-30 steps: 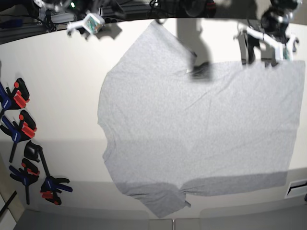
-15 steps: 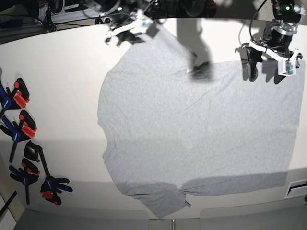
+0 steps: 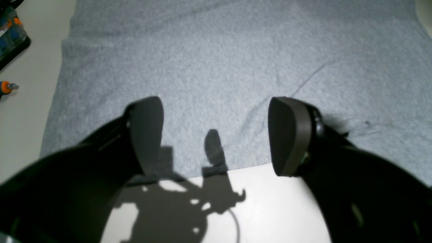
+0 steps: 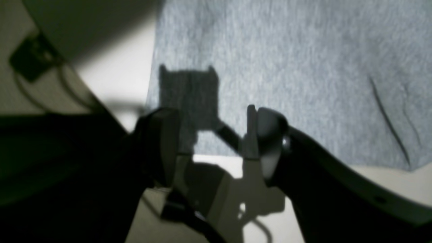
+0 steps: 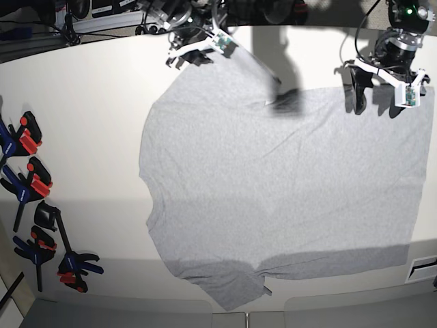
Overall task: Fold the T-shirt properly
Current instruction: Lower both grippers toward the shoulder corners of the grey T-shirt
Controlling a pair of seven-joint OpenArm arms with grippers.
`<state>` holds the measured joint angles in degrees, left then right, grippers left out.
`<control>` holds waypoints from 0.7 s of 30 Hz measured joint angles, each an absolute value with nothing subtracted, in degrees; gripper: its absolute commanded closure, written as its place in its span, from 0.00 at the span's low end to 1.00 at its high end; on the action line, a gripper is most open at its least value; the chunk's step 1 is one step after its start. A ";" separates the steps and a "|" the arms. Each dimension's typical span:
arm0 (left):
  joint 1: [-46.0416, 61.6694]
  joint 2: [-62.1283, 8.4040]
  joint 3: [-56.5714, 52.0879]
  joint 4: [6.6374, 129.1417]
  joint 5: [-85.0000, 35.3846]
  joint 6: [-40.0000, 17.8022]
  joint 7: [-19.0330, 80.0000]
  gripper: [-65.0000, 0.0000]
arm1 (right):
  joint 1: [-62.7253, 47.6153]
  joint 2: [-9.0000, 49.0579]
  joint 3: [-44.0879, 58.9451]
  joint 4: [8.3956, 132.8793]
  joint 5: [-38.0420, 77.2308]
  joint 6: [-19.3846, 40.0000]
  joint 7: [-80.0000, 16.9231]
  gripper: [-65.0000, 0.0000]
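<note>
The light grey T-shirt (image 5: 273, 184) lies spread flat on the white table, plain side up; no lettering shows. My left gripper (image 5: 375, 99) is open and empty, hovering over the shirt's far right edge. In the left wrist view its gap (image 3: 216, 135) straddles the line between cloth (image 3: 236, 60) and table. My right gripper (image 5: 188, 60) is open and empty at the far sleeve's edge. In the right wrist view it (image 4: 217, 141) sits above the grey cloth's (image 4: 287, 67) border.
Several black, blue and red clamps (image 5: 31, 184) lie along the table's left side. An orange-tipped tool (image 3: 5, 87) and a dark box (image 3: 11, 40) lie beside the shirt. Cables and equipment line the back edge. A dark shadow (image 5: 290, 99) falls on the shirt's top.
My right gripper swung from the far left back corner rightward to the far sleeve. My left gripper lowered slightly toward the shirt's far right edge. The shirt has not moved.
</note>
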<state>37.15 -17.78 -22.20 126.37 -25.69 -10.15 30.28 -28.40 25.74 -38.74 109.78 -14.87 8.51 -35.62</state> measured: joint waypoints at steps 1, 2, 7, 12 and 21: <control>37.15 -17.78 -22.20 126.37 -25.69 -10.13 30.26 0.32 | -28.36 25.39 -38.96 109.43 -14.85 8.51 -35.64 0.47; 37.15 -17.76 -22.20 126.37 -25.69 -10.15 30.28 0.32 | -28.14 25.06 -39.31 109.30 -14.85 8.51 -35.70 0.47; 37.15 -17.76 -22.20 126.37 -25.69 -10.15 30.30 0.32 | -27.79 25.12 -41.74 110.78 -16.05 6.68 -37.52 0.47; 37.12 -17.78 -22.17 126.37 -25.71 -10.13 30.46 0.32 | -28.12 25.23 -43.64 114.87 -20.64 3.40 -38.94 0.47; 37.10 -17.80 -22.20 126.37 -25.69 -10.13 30.48 0.32 | -28.10 24.47 -44.95 115.09 -17.80 2.74 -38.02 0.47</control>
